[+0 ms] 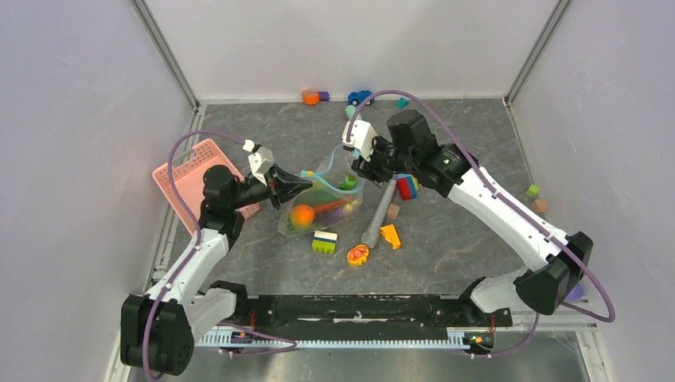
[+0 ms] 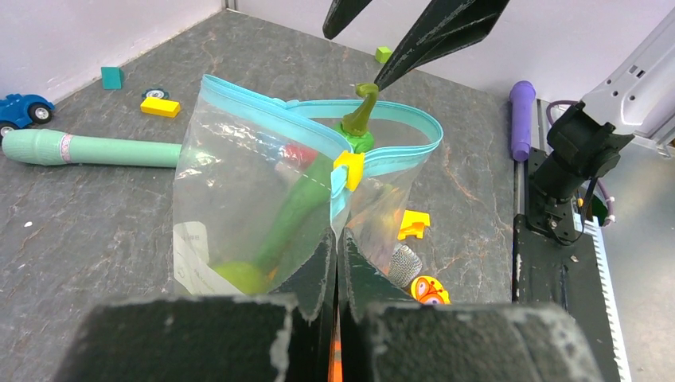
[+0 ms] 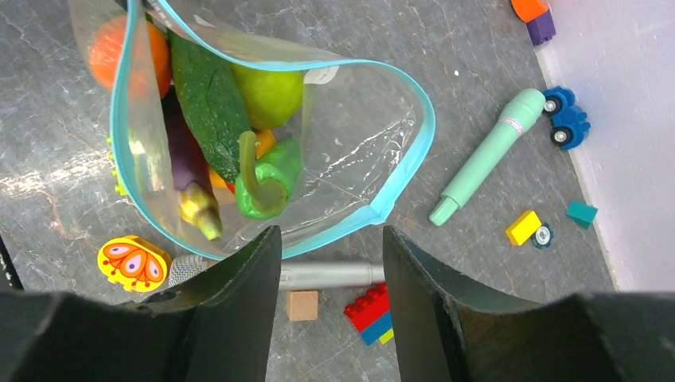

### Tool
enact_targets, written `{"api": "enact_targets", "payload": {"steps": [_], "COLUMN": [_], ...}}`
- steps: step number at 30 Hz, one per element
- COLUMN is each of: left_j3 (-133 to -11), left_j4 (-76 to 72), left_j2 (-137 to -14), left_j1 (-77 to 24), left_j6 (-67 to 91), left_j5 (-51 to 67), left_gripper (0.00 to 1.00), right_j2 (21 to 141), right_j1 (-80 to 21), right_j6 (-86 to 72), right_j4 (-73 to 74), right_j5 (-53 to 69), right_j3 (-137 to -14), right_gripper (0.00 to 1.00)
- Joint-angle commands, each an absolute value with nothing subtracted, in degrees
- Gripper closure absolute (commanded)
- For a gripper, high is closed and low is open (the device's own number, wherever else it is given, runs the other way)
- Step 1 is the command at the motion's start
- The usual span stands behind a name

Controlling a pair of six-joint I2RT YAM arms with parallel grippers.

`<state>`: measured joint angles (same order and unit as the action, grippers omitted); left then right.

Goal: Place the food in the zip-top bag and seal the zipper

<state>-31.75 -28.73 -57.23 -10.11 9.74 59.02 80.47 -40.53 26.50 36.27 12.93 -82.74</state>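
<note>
The clear zip-top bag (image 1: 318, 203) stands in the table's middle, mouth open toward my right gripper. My left gripper (image 2: 338, 239) is shut on the bag's edge by the teal zipper (image 2: 255, 99) and its yellow slider (image 2: 349, 169). My right gripper (image 3: 330, 235) is open and empty just above the mouth. A green pepper (image 3: 267, 179) sits in the opening, its stem near a right fingertip (image 2: 380, 79). Inside lie an orange (image 3: 127, 48), a dark green cucumber (image 3: 211, 87), a green round fruit (image 3: 271, 91) and a purple eggplant (image 3: 191, 175).
A pink basket (image 1: 191, 171) lies behind the left arm. A silver microphone toy (image 1: 380, 211), an orange oval toy (image 1: 358, 255), building blocks (image 1: 324, 241) and a yellow piece (image 1: 390, 235) lie by the bag. A teal stick (image 3: 485, 155) and a blue car (image 1: 360, 97) lie at the back.
</note>
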Motion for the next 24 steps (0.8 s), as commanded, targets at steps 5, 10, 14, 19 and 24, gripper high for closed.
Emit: {"api": "enact_targets", "payload": {"steps": [5,10,14,19,24], "left_j3": [-32.46,-32.61,-32.68,-32.61,-32.72], "left_j4": [-28.20,-27.80,-27.57,-27.31,-27.32], "left_j2": [-56.11,-56.13,-56.02,-55.84,-55.80], "left_j1": [-10.28,-10.28,-10.29,-10.28,-10.28], "left_j6": [5.80,5.42,5.28,5.19,5.08], "left_j5": [60.93,61.14,61.47,61.86,62.13], "left_gripper": [0.98,0.98,0.98,0.98,0.98], "right_j2": [83.87,85.43,86.51,88.09,91.09], "right_j1": [-40.68,-40.76,-40.75,-40.68,-40.78], "right_j6": [27.92,29.48,29.27,28.10,26.00], "right_j4": [35.85,36.83,36.11,34.43,33.02], "right_j5": [21.81,24.28,28.10,30.61,36.29], "right_j3": [-86.19,-86.07,-86.02,-86.44,-88.07], "right_gripper": [0.46,0.47,0.58,0.67,1.00]}}
